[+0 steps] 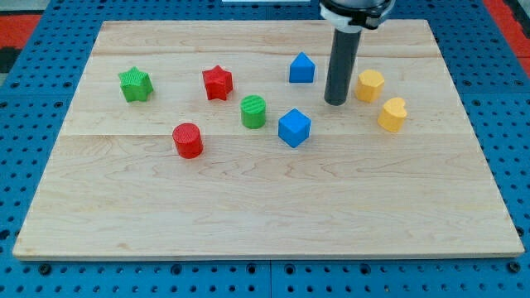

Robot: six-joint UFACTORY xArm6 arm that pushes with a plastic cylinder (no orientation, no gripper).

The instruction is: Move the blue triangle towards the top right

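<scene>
The blue triangle (301, 68) sits on the wooden board (265, 207) near the view's top, just right of centre. My tip (335, 103) rests on the board to the right of the blue triangle and slightly below it, apart from it by a small gap. A blue cube (293, 127) lies below the triangle, to the lower left of my tip. A yellow hexagon (370, 84) stands just right of my tip.
A yellow heart-like block (392, 114) lies at the right. A green cylinder (253, 111), red star (217, 83), red cylinder (188, 140) and green star (135, 84) lie to the left. Blue pegboard surrounds the board.
</scene>
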